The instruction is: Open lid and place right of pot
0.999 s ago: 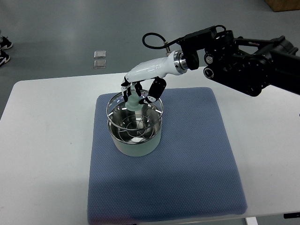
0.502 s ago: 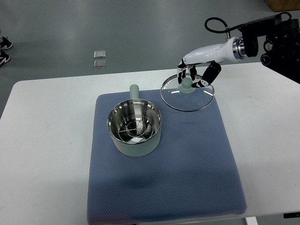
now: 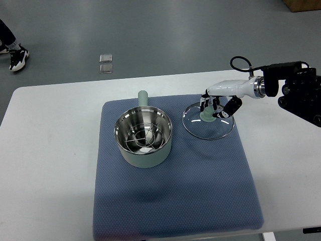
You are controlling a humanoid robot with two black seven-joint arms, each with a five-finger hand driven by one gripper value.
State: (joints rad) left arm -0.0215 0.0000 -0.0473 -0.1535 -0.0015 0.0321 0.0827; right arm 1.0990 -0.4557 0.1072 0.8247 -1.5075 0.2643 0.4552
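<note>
The glass lid (image 3: 208,121), right of centre beside the pot (image 3: 143,138), is gripped at its 1 pale knob by the right hand (image 3: 216,107); rigid, smooth, judged breakable.

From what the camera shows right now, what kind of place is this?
Probably a robot lab or test hall, not a kitchen: a white table on bare grey concrete floor, a pot on a blue mat, and a person's shoe.
</note>
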